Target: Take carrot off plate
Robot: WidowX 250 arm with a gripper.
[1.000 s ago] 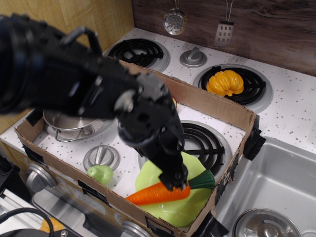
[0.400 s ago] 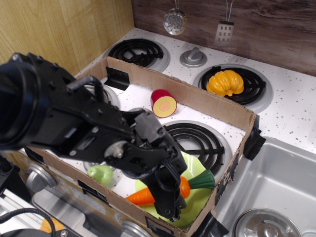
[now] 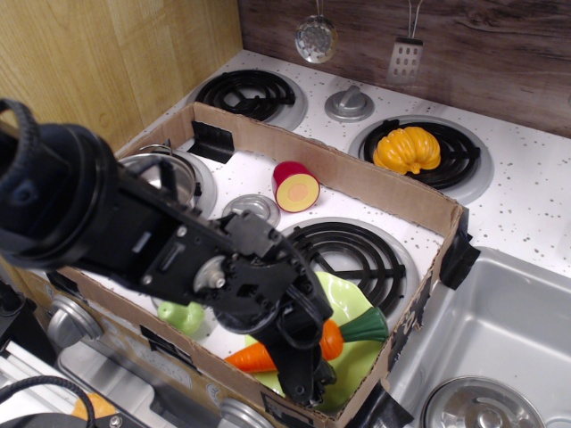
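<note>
So the carrot [image 3: 332,338] is sitting on the plate [image 3: 364,355], lying across it with the green top pointing away from the pear [image 3: 183,316] and the orange tip poking out toward it. The tool [image 3: 299,349] is hanging right over the carrot's middle, covering a chunk of it. Can't tell if it's gripping, open or shut, since the arm is hiding the fingertips. What matters for the lift is that the long axis is running sideways across the plate, so I'm guessing the fingers need to be straddling it crosswise. Pot [image 3: 161,178] and pumpkin [image 3: 407,149] are sitting well beyond the plate, out of the way
</note>
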